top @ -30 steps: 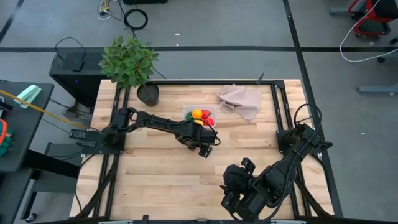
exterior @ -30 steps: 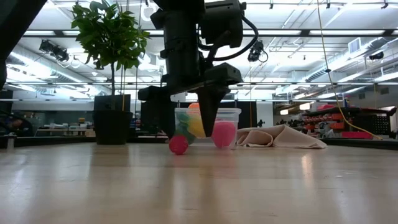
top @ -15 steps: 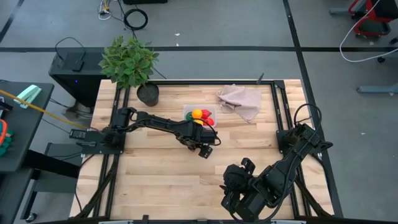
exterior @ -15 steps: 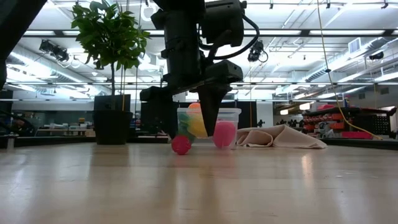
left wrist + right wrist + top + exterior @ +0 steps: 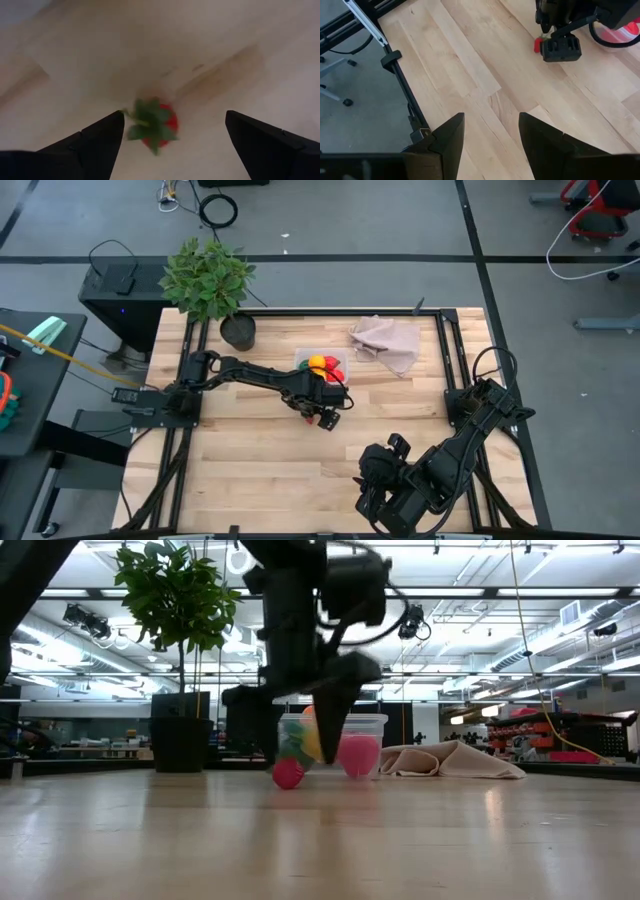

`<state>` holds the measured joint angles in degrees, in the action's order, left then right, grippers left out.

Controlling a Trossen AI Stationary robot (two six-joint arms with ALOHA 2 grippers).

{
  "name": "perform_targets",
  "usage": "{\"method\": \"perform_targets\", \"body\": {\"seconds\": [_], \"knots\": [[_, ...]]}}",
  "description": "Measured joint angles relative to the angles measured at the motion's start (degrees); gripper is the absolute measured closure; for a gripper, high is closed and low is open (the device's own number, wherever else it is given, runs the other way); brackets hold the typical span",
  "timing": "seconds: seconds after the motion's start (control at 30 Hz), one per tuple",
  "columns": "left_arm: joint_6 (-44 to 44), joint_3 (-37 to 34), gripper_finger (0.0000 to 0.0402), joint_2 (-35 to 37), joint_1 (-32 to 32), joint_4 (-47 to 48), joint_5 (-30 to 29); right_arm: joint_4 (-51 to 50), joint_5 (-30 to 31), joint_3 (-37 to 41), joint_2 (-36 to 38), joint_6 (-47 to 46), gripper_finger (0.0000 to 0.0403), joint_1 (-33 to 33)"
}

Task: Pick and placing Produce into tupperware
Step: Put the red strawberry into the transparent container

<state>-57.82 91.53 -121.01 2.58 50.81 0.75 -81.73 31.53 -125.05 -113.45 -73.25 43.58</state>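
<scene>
A red toy strawberry with a green leafy cap (image 5: 152,127) lies on the wooden table, just on the near side of the clear tupperware (image 5: 322,366). The box holds yellow, orange, red and green produce. My left gripper (image 5: 173,120) is open and points down, one finger on each side of the strawberry without touching it. In the low view the strawberry (image 5: 288,773) sits on the table in front of the tupperware (image 5: 352,745), below the left gripper (image 5: 305,752). My right gripper (image 5: 491,122) is open and waits above the table's near right part.
A potted plant (image 5: 210,280) stands at the table's far left. A beige-pink cloth (image 5: 388,342) lies crumpled at the far right, next to the box. Dark frame rails (image 5: 447,350) run along both sides. Bare wood (image 5: 250,460) stretches across the near half.
My left gripper has barely moved, staying open over the strawberry. The strawberry rests in about the same place.
</scene>
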Motion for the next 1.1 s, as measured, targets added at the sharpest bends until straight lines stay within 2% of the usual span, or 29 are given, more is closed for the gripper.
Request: {"method": "perform_targets", "body": {"seconds": [0.27, 0.57, 0.7, 1.1], "knots": [[-1.5, -5.2, 0.0047, 0.1, 0.2, -1.1, 1.4, 0.0, 0.0, 0.0, 0.0, -0.2, 0.0208, 0.0], [-2.0, -5.7, 0.0060, 0.2, 0.8, -2.7, 0.7, 0.0, 0.0, 0.0, 0.0, -0.1, 0.0208, 0.0], [-2.0, -5.7, 0.0097, 0.2, 0.8, -2.8, 0.7, 0.0, 0.0, 0.0, 0.0, -0.1, 0.0208, 0.0], [-1.9, -5.7, 0.0248, 2.0, 0.9, -5.8, 0.3, 0.0, 0.0, 0.0, 0.0, 0.5, 0.0208, -0.8]]}}
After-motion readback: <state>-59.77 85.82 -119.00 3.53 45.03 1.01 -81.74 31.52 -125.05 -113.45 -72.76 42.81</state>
